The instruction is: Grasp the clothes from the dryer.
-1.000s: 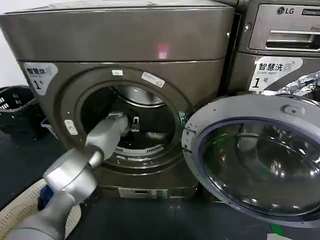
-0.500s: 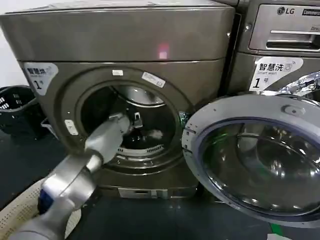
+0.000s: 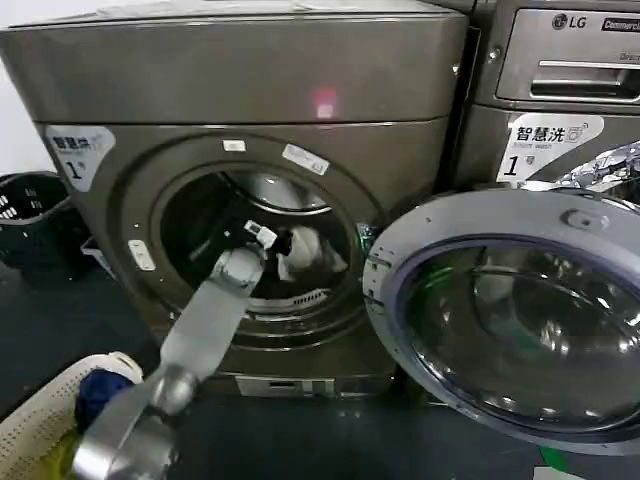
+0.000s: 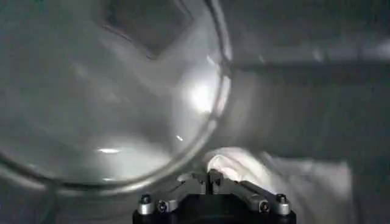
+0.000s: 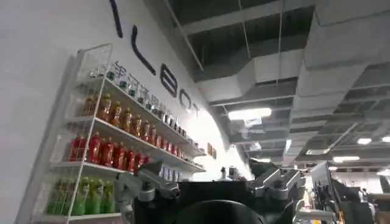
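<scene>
Dryer, bronze-grey, takes up most of the head view, standing on a dark floor. It carries a white "1" sticker up and to the left of the left gripper and a small pink light above it. Its round door hangs open to the gripper's right, glass facing out. Behind the door stands a grey LG machine. A black basket sits on the floor far to the gripper's left, beside the dryer. Nearer the camera, below the gripper and at the lower left, a cream basket holds a dark blue garment.

The left arm rises from the lower left, slanting up and to the right, with its wrist passing through the porthole. The left gripper is inside the drum, its jaws closed around the clothes, a pale white piece bunched just to the gripper's right and touching it. In the left wrist view the fingers meet at the tip with the white clothes gathered right at them, against the curved metal drum wall.

The right gripper is raised, pointing up toward a ceiling and a wall rack of bottles; whether it is spread or closed I cannot tell.
</scene>
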Tool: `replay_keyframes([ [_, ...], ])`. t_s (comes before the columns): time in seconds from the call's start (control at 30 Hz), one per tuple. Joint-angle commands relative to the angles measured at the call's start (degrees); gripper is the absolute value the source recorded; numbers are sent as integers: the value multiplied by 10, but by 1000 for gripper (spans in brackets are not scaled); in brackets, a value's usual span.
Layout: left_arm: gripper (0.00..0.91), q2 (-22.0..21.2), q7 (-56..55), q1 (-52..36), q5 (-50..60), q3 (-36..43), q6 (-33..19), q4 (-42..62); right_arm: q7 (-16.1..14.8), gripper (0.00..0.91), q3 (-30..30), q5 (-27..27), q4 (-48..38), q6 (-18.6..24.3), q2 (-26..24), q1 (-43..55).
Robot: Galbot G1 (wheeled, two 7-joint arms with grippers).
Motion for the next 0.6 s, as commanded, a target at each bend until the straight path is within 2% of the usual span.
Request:
replay_keyframes([
  [0.03, 0, -3, -199, 161, -71, -123, -115, -248, 0, 907, -3, -5, -1, 13, -2, 0],
  [0.2, 0, -12, -234, 211, -41, -136, -177, -291, -1, 907, 3, -13, -6, 27, -4, 0],
  [0.33, 0, -18, -233, 236, -39, -138, -167, -307, 3, 907, 7, -3, -10, 36, -5, -4],
  [0.6, 0, -23, -226, 232, -53, -136, -159, -298, 4, 907, 13, -2, -15, 36, -8, -9],
])
